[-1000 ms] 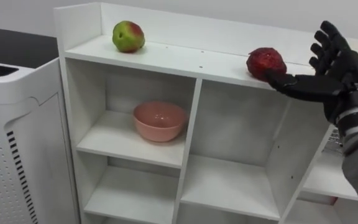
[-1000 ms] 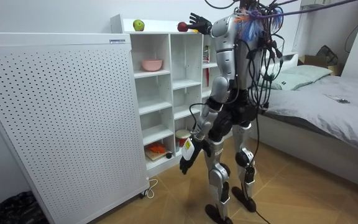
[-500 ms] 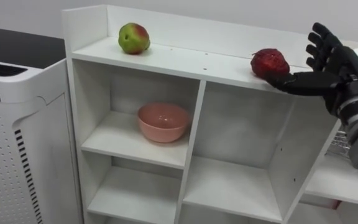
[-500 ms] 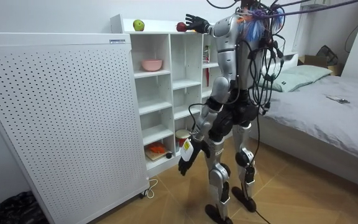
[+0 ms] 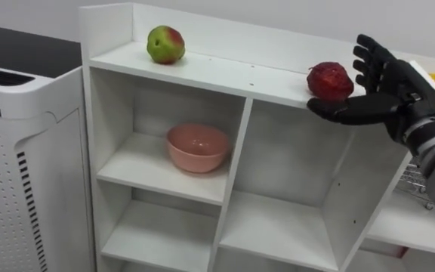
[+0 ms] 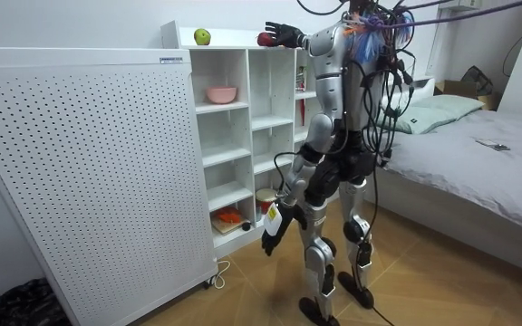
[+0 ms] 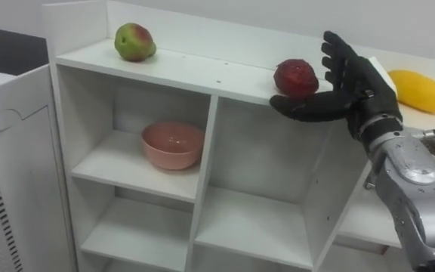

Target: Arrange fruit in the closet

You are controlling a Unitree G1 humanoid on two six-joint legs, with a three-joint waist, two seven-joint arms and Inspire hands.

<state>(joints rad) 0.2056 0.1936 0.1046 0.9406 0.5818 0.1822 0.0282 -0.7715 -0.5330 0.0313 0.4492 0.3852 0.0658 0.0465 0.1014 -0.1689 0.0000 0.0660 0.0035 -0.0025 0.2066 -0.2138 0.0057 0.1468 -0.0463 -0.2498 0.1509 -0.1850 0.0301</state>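
Right hand [image 5: 390, 85] beside red fruit [image 5: 330, 80] on closet [image 5: 202, 72] top.
Fingers spread and straight, thumb under the fruit's front; green-red apple [image 5: 165, 44] sits well apart, left.

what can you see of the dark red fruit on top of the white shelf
The dark red fruit is roundish with a rough, bumpy, matte skin, whole as far as shows. It rests on the top board of the white shelf unit, near its front edge and toward the right. The right robot hand is open beside it: thumb along its lower front, straight fingers at its right. Whether they touch it cannot be told.
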